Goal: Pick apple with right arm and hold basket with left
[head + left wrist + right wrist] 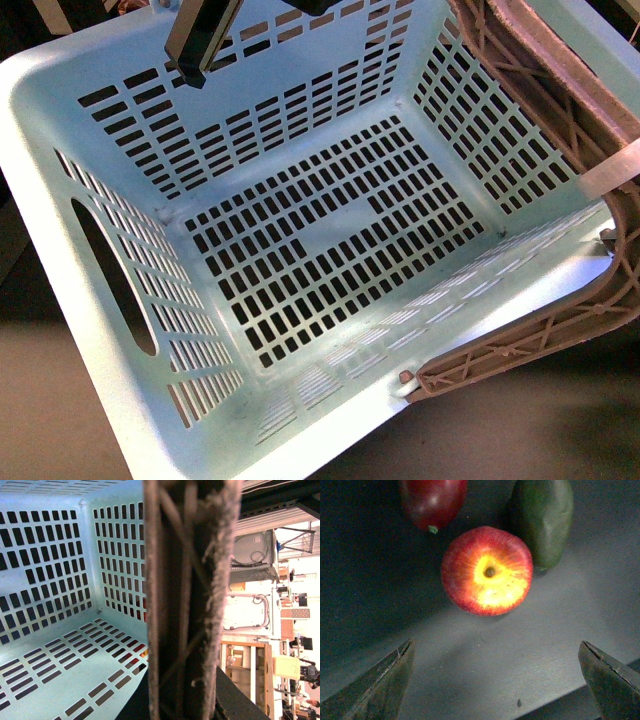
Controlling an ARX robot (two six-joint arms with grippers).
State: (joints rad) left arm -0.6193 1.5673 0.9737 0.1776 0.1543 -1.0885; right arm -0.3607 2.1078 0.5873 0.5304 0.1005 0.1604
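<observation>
Counter contents, right wrist view
The grey counter carries the apple, a dark red fruit and a dark green fruit, closely grouped.

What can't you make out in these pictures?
The left pincer grip: left wrist view, the handle of the basket covers its tips.
The dark red fruit and green fruit: right wrist view, cut off by the edge.
The apple: absent from front view, which the basket fills.
</observation>
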